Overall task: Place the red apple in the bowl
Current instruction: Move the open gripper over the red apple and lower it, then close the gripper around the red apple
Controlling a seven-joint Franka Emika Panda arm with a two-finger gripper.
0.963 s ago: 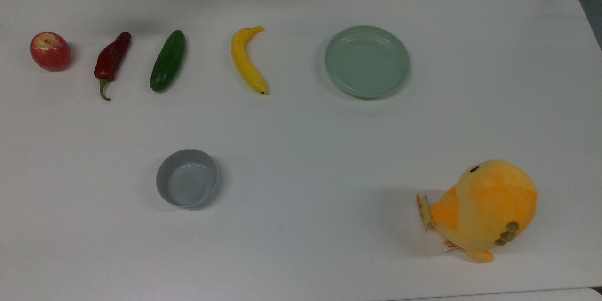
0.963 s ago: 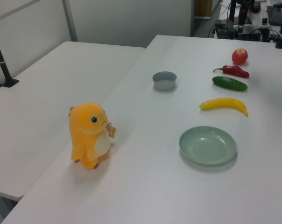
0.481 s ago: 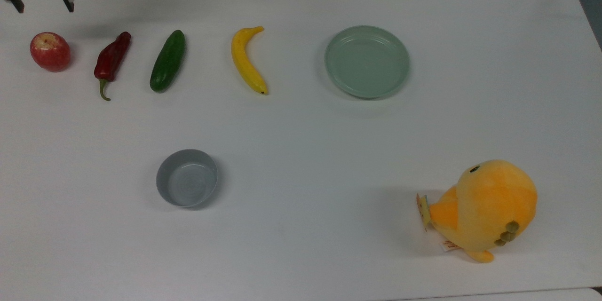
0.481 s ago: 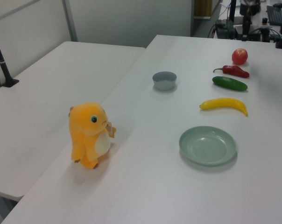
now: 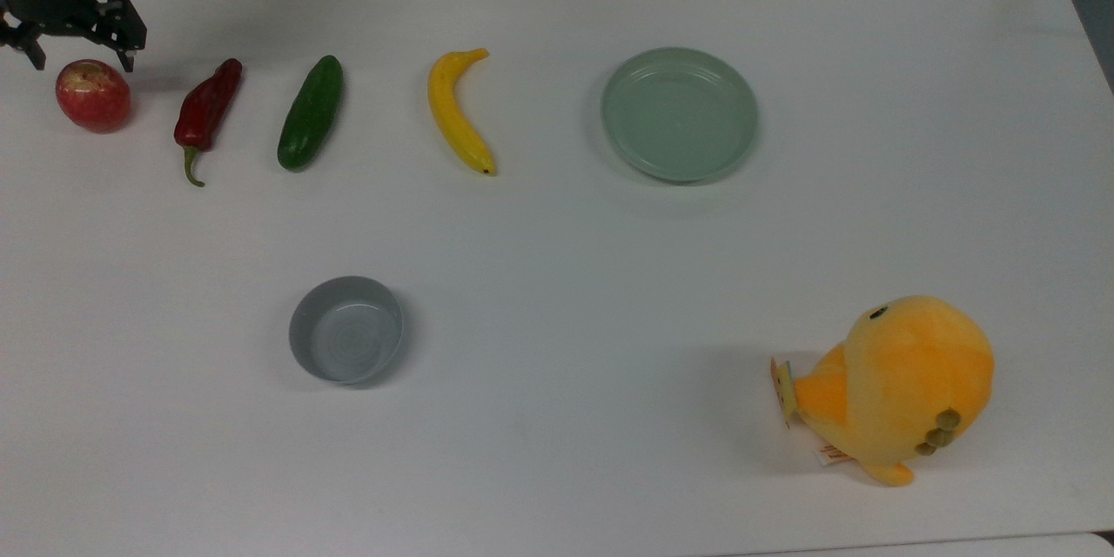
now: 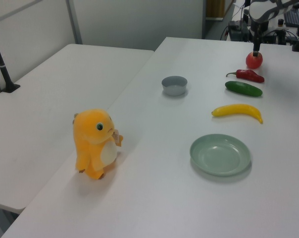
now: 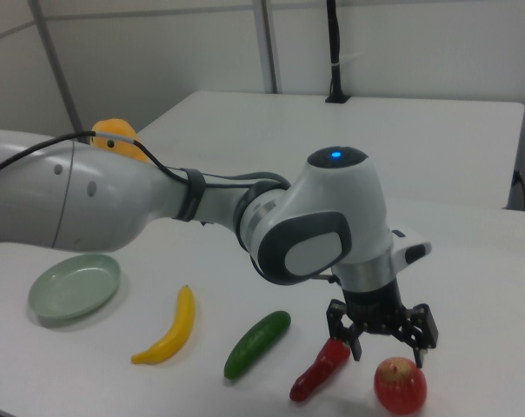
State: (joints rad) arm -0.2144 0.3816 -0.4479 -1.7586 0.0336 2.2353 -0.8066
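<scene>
The big flat white table holds everything, and the fat white and grey robot arm reaches over it in the right view. On the table sits a soft orange plush toy animal, well apart from the food. Next in size is the shallow round pale green plate, then the long curved yellow banana, the dark green cucumber and the long dark red chili pepper, all lying in a row. The small round grey bowl stands alone with nothing in it, well apart from the row. The round red apple with a pale speckled top sits at the end of the row, at the top view's left, just beside the pepper. The black two-finger gripper hangs right above the apple, with its two fingers spread wide and nothing between them. I think this is the reaching step, and the apple is not yet grabbed. Next the gripper likely needs to go down so one finger is on each side of the apple, squeeze it, lift it, and carry it over to the bowl.
</scene>
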